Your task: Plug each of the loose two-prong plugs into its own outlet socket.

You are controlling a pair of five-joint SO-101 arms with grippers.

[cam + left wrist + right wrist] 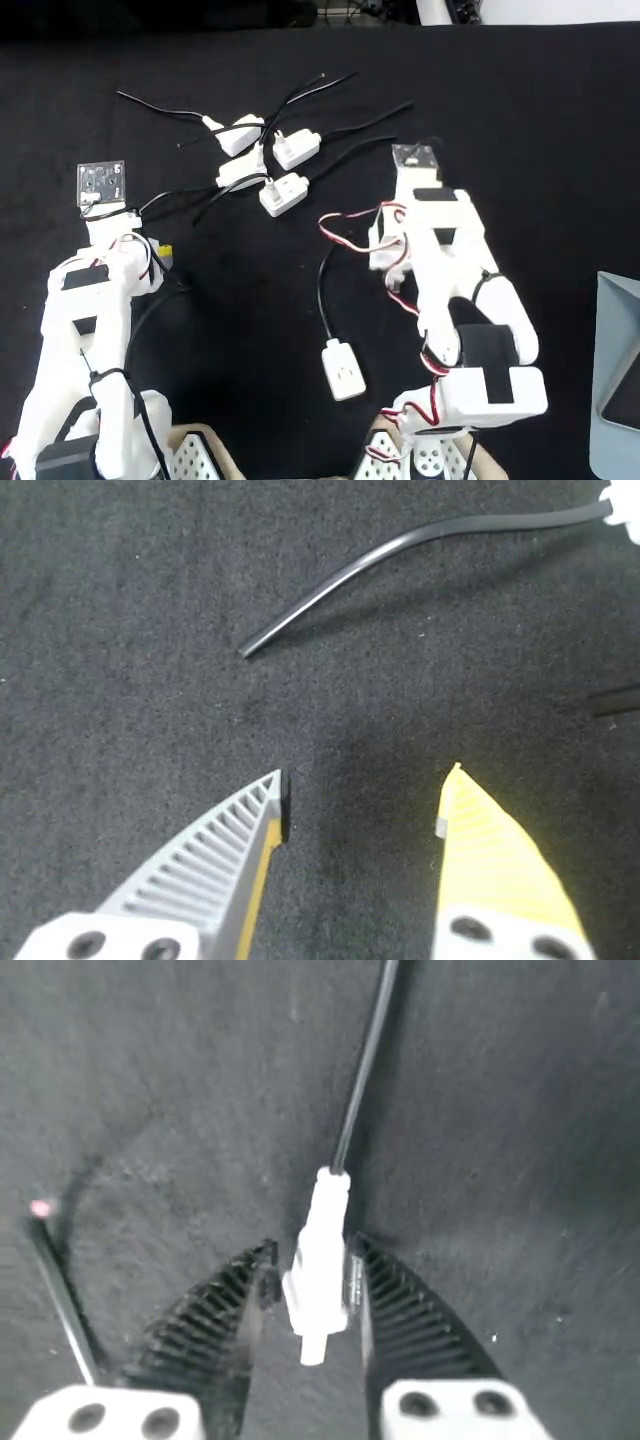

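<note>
1. Grasping step: the right gripper (314, 1247) is part open around a white plug (318, 1290), close to the tabletop (520, 1110). The left gripper (366, 772) gapes wide, holding nothing.
2. Next, probably: carry the plug to a socket (283, 193) with its prongs squarely aligned.

High view: fixed overhead, looking steeply down across the whole black worktop (560, 120), with both arms entering from the lower edge of the frame. Left wrist view: mounted just behind the left claw (365, 780), aimed down, very near the worktop. Right wrist view: mounted likewise behind the right claw (313, 1247), close over a plug (320, 1275). Shared with the high view: small patches at left centre and upper centre-right.
</note>
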